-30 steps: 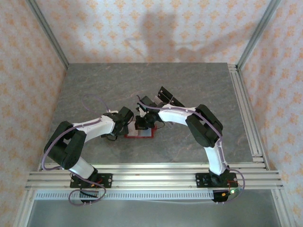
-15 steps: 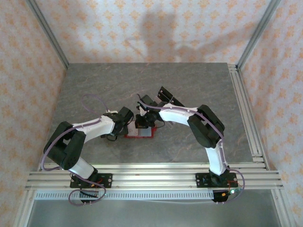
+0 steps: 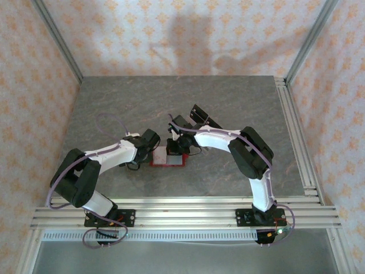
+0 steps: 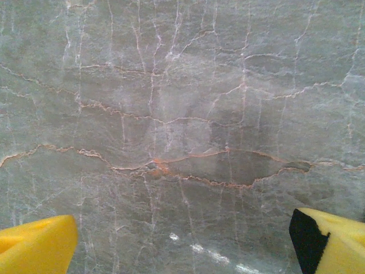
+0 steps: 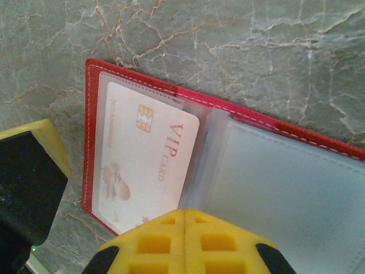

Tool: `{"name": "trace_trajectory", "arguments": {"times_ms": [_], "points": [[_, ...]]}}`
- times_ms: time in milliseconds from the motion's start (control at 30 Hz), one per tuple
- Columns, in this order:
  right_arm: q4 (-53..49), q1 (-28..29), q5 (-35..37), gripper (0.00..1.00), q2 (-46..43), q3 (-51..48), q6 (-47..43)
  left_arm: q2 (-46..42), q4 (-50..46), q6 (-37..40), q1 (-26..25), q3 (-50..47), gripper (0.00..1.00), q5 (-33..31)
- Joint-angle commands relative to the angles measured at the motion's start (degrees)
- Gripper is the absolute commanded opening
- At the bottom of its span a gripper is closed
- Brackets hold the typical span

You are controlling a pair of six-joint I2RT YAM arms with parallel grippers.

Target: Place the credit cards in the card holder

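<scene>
right gripper (image 5: 185, 220): its jaws are sitting pressed together, gripping nothing, and its tips are hovering over the near edge of the open card holder (image 5: 89, 142).
just ahead of the tips: one credit card (image 5: 142, 165) is lying inside the clear pocket (image 5: 105, 91) of the card holder's left half, with its chip and "VIP" lettering facing up and its inner edge reaching toward the fold.
to the right of the tips: the card holder's pale right half is lying spread open, flat on the tabletop (image 5: 228, 45).
left gripper (image 4: 182, 248): its jaws are standing wide apart, carrying nothing and facing bare tabletop; it is waiting just left of the right gripper, beside the card holder's left edge.
what is changing: over the last second the right gripper has shifted a little to the right over the card holder, uncovering the pale card in the top view.
what it is meaning: this card is looking delivered and released. Whether the second card is lying beneath it cannot be told, so the task is at best partly finished.
</scene>
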Motion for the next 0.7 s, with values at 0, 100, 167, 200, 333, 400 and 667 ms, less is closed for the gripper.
{"name": "trace_trajectory", "arguments": {"times_ms": [0, 100, 167, 200, 333, 400, 667], "points": [[-1.3, -0.1, 0.4, 0.00, 0.6, 0.8, -0.8, 1.1, -0.3, -0.6, 0.4, -0.7, 0.97, -1.3], [-1.7, -0.1, 0.0, 0.00, 1.4, 1.5, -0.8, 1.5, 0.1, -0.5, 0.4, -1.0, 0.97, -0.9], [-2.0, -0.1, -0.3, 0.00, 1.9, 2.3, -1.0, 1.7, 0.4, -0.5, 0.4, -1.2, 0.97, -0.8], [-2.2, 0.0, -0.4, 0.00, 2.2, 2.6, -1.1, 1.7, 0.5, -0.5, 0.4, -1.3, 0.97, -0.7], [-2.9, 0.2, -0.7, 0.00, 3.2, 4.2, -1.4, 2.0, 1.0, -0.5, 0.4, -1.6, 0.97, -0.4], [-3.4, 0.3, -0.8, 0.00, 3.6, 4.9, -1.7, 2.1, 1.3, -0.5, 0.4, -1.6, 0.97, -0.2], [-4.7, 0.8, -1.1, 0.00, 4.7, 6.9, -2.2, 2.0, 2.1, -0.4, 0.4, -2.3, 0.97, 0.3]]}}
